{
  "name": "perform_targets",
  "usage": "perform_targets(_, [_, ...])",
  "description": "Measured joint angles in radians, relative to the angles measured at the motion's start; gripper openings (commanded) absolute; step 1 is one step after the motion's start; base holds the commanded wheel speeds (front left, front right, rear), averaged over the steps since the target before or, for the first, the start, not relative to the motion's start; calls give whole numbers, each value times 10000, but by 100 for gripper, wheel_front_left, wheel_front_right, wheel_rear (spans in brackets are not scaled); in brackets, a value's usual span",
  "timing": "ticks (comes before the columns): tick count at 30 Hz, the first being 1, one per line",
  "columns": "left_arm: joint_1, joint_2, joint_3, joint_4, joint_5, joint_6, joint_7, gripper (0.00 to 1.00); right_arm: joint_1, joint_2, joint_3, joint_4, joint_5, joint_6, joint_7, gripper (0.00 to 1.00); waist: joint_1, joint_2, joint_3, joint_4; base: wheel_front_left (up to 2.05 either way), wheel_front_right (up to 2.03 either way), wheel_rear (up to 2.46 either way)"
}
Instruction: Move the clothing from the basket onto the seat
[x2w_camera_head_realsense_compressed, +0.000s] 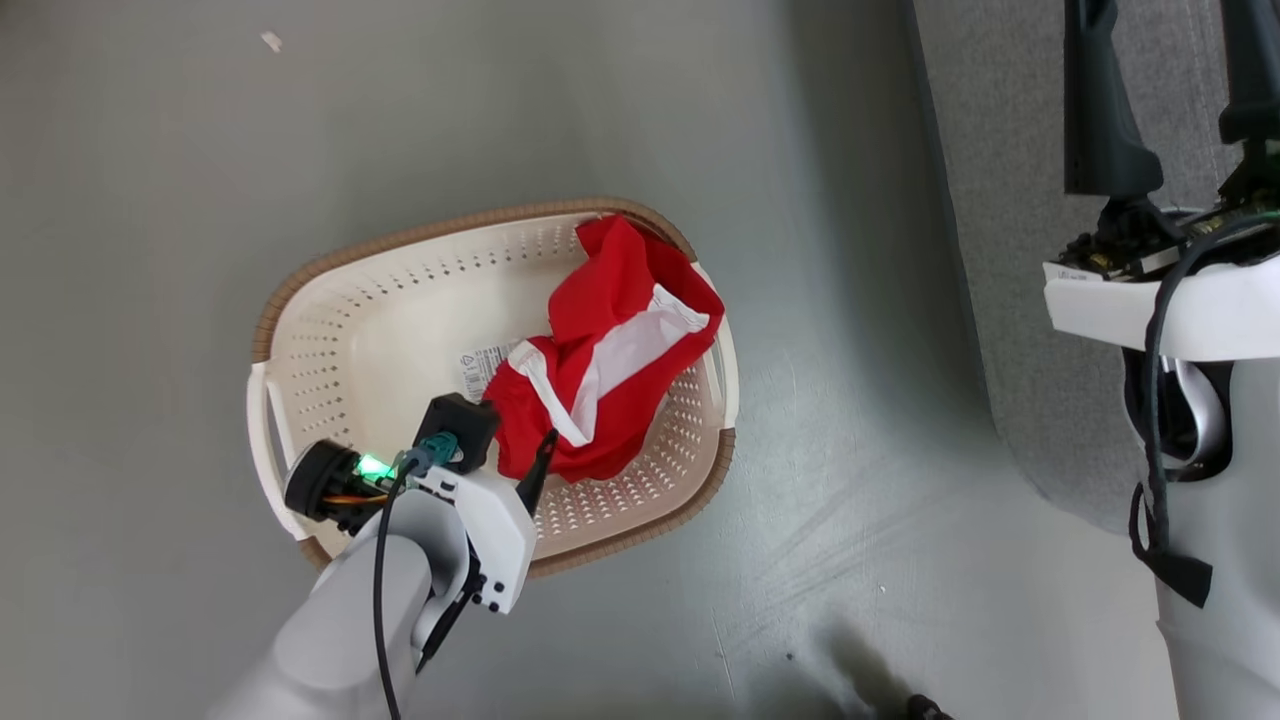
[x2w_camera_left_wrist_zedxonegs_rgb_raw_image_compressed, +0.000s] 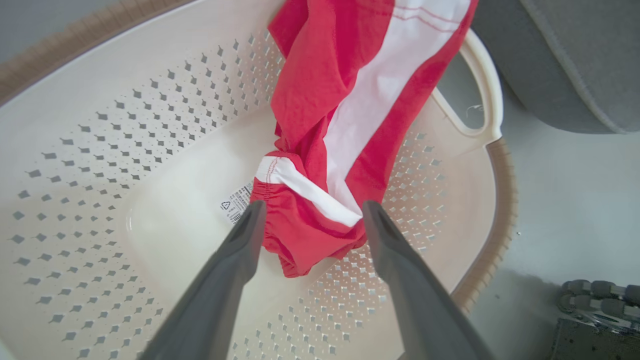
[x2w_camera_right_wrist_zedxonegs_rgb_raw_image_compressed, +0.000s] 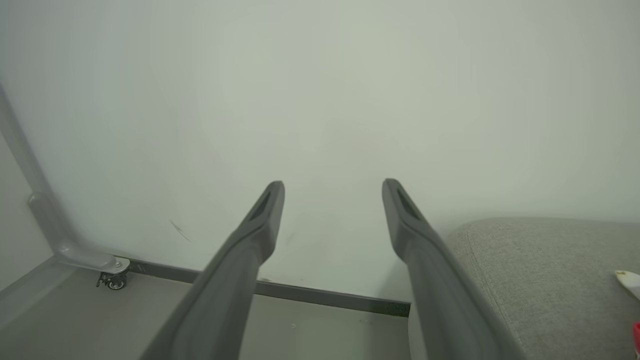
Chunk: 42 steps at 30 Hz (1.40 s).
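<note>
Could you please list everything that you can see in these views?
red garment with white stripe and trim: one, red and white, crumpled in the basket
cream-white perforated plastic basket with brown rim: one, on the floor
printed label: one, white, basket bottom
grey fabric-upholstered seat: one, beside the basket
floor: grey
wall: pale
metal frame leg on a caster: one, grey, by the wall
left gripper: dark, open, fingers either side of the garment's near end
right gripper: dark, open, empty, near the seat

Below me, a smooth grey floor (x2w_camera_head_realsense_compressed: 150, 200) carries the cream basket (x2w_camera_head_realsense_compressed: 330, 330), left of the grey seat (x2w_camera_head_realsense_compressed: 1000, 250).
</note>
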Motion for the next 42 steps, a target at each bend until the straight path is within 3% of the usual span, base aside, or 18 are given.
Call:
perform_targets(25, [-1540, -134, 171, 1634, 174, 113, -430, 100, -1197, -8, 148, 213, 675, 0, -148, 100, 0, 0, 1715, -880, 0, 0, 0])
perform_targets(38, [-2124, -69, 224, 2477, 472, 610, -621, 100, -1600, -8, 268, 522, 938, 0, -257, 100, 0, 0, 2261, -1214, 0, 0, 0])
perform_targets(39, [-2127, -63, 203, 2535, 493, 619, -623, 76, -1606, -6, 278, 585, 957, 0, -265, 100, 0, 1, 2275, -1238, 0, 0, 0])
perform_targets(40, [-2127, -67, 138, 2592, 545, 617, -652, 32, -1605, -6, 270, 656, 957, 0, -265, 100, 0, 0, 2278, -1254, 0, 0, 0])
perform_targets(41, [-2127, -82, 81, 2625, 566, 604, -652, 0, -1605, -6, 249, 702, 957, 0, -267, 100, 0, 0, 2270, -1260, 0, 0, 0])
perform_targets(42, [-2128, -98, 44, 2640, 575, 583, -656, 0, -1605, -6, 230, 729, 957, 0, -267, 100, 0, 0, 2260, -1263, 0, 0, 0])
